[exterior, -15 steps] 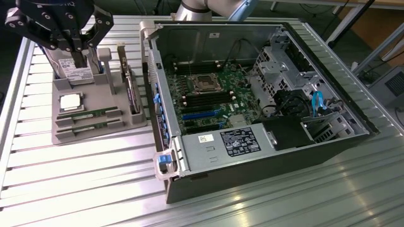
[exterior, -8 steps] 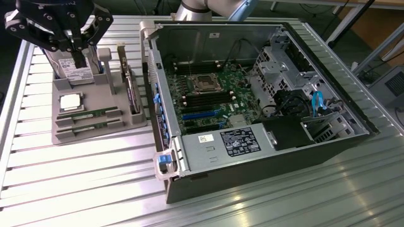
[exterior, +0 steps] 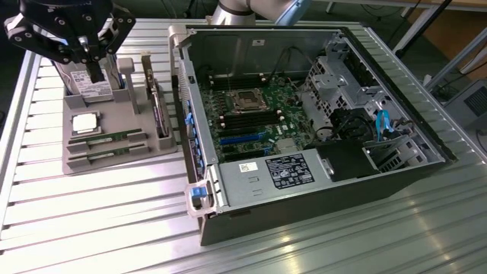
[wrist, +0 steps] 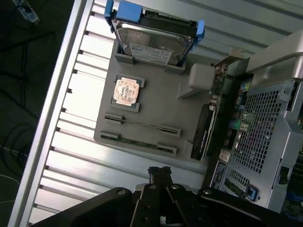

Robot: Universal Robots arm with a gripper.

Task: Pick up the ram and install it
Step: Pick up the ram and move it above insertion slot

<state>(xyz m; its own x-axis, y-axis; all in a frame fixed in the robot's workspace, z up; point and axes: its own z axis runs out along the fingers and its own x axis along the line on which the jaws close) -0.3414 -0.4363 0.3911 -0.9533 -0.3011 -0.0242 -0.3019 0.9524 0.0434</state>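
Hovers with hand (exterior: 95, 79) closed on nothing above the grey holder (exterior: 84, 166) on the table (exterior: 99, 217), with the ram (exterior: 106, 138) set on edge there beside its twin stick (exterior: 106, 153); probably light, stiff, fragile, best pinched across flat faces mid-length.

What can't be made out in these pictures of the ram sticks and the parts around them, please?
- The hard drive: exterior view, the gripper covers part of it.
- The ram sticks: chip markings too small in both views.
- The motherboard slots: exterior view, latch positions too small.
- The computer case: wrist view, cut off by the picture's edge.
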